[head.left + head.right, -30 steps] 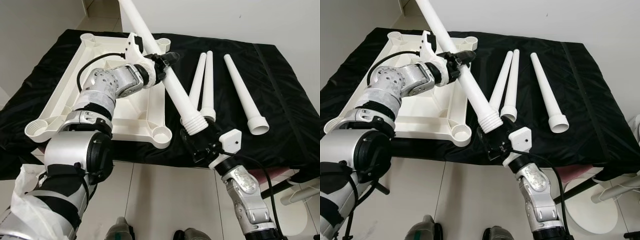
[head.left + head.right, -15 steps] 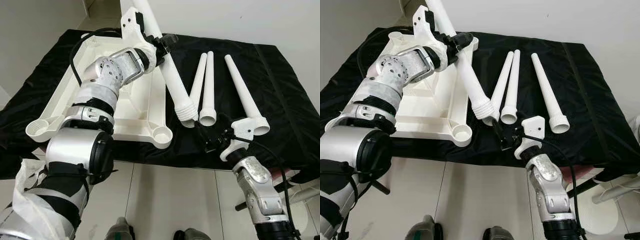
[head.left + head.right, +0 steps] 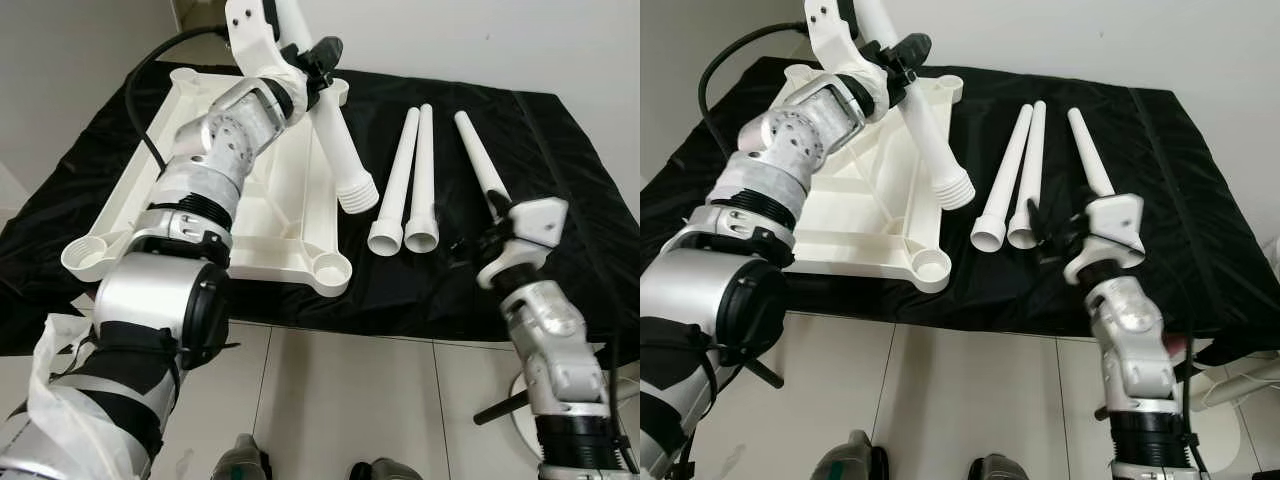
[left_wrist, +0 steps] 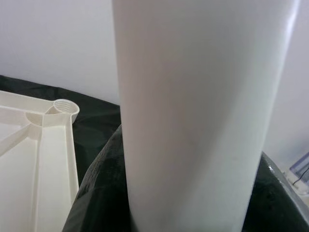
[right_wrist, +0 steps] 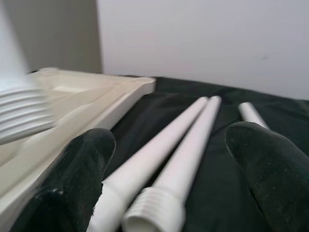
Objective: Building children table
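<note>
No text, label, brand, number or sign can be read anywhere in these views; the white plastic parts and black cloth are unmarked.

Black cloth (image 3: 560, 140) over work surface; tiled floor (image 3: 380, 400) below; white wall (image 3: 480, 40) behind

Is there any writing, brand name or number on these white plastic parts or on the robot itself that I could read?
None: no readable text, label, brand or number stands on anything here.
White tabletop, lying upside down on the black cloth: plain.
Leg held in the left pincer: plain.
Three loose legs on the cloth: plain.
Right pincer, open beside them, and both silver arms: no markings legible.
</note>
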Controlling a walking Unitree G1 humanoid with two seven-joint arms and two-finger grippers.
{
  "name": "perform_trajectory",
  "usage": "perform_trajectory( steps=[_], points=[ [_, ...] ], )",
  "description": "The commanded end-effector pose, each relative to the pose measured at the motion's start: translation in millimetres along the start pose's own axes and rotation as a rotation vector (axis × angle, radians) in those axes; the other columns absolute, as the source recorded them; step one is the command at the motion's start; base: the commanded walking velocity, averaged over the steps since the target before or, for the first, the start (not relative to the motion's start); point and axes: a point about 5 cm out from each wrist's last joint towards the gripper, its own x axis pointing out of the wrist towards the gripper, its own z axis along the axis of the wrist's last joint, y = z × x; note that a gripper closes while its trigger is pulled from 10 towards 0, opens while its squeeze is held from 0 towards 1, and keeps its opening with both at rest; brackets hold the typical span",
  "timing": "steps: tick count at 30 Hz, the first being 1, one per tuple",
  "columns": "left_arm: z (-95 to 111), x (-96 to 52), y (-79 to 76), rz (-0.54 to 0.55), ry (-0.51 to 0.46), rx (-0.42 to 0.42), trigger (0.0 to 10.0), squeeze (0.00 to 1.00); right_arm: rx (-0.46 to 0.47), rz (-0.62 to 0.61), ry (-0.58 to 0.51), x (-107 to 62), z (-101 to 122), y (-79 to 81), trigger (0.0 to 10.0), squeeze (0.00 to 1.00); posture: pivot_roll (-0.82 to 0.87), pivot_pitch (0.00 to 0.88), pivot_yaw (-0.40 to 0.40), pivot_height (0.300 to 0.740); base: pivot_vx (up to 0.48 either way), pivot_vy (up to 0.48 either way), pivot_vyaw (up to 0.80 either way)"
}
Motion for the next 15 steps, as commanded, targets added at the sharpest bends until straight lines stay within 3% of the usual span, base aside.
perform_trajectory(
  steps=[1,5,7,15],
  points=[
    [-3.1,-0.2,-16.0,-0.204,-0.010,0.080,10.0,0.00,0.006,0.062,0.004,2.0,-0.7,11.9,10.0,0.00,0.00,0.000,0.006,0.740,0.000,0.000,0.00],
    [-7.3,0.4,-22.2,-0.217,-0.014,0.129,10.0,0.00,0.024,0.110,0.001,4.2,-2.7,22.5,10.0,0.00,0.00,0.000,0.003,0.740,0.000,0.000,0.00],
    [-12.2,0.5,-30.2,-0.234,-0.037,0.192,10.0,0.00,0.051,0.134,0.008,10.1,-3.3,33.7,10.0,0.00,0.00,0.000,-0.002,0.740,0.000,0.000,0.00],
    [-27.8,-2.5,-52.5,-0.319,-0.073,0.227,10.0,0.00,0.019,0.147,0.043,20.2,-5.0,43.4,10.0,0.00,0.01,0.000,-0.005,0.740,0.000,0.000,0.00]
  ],
)
